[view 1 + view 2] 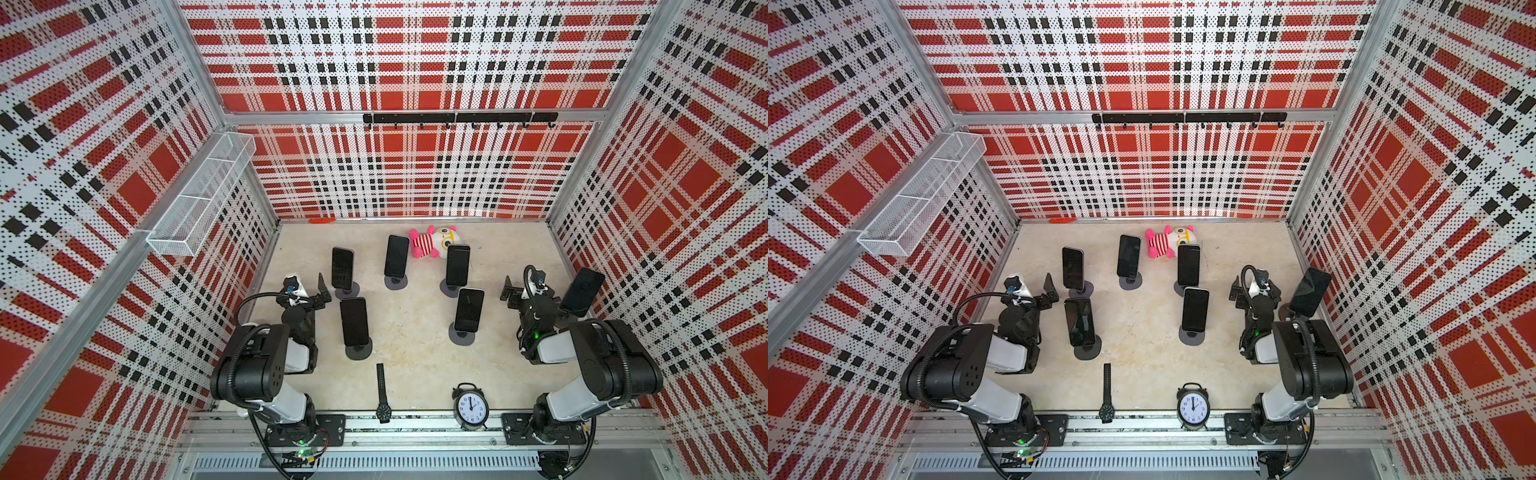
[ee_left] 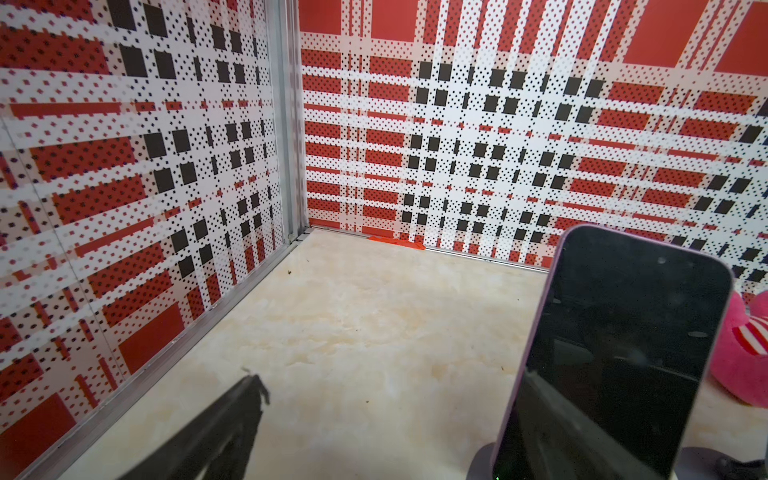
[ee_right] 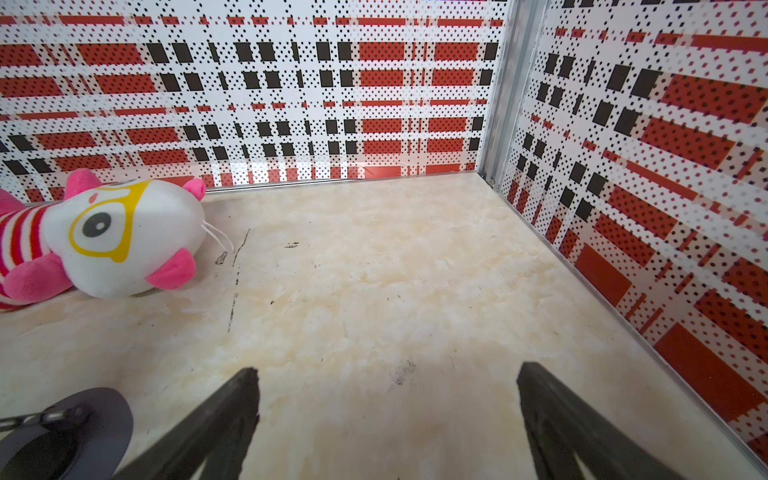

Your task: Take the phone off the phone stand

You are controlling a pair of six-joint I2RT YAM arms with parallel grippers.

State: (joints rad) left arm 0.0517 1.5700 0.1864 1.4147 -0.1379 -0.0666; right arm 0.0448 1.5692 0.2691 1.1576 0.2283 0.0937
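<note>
The left claw [image 1: 325, 291] and right claw [image 1: 510, 294] stood spread and empty, while the nearest phone [image 1: 343, 268] leaned on its stand [image 1: 352, 290] beside the left claw, where a sideways nudge could topple it.

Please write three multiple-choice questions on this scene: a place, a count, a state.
1. Where does the plush toy lie? A) near the back wall B) at the near edge C) in the middle
2. How many phones are in view? A) four B) six C) eight
3. How is the right end effector? A) shut on a phone B) shut, empty C) open, empty
Key: 1A, it lies close to that wall; 2B, both top views show six; 3C, its fingers stand apart over bare table.
</note>
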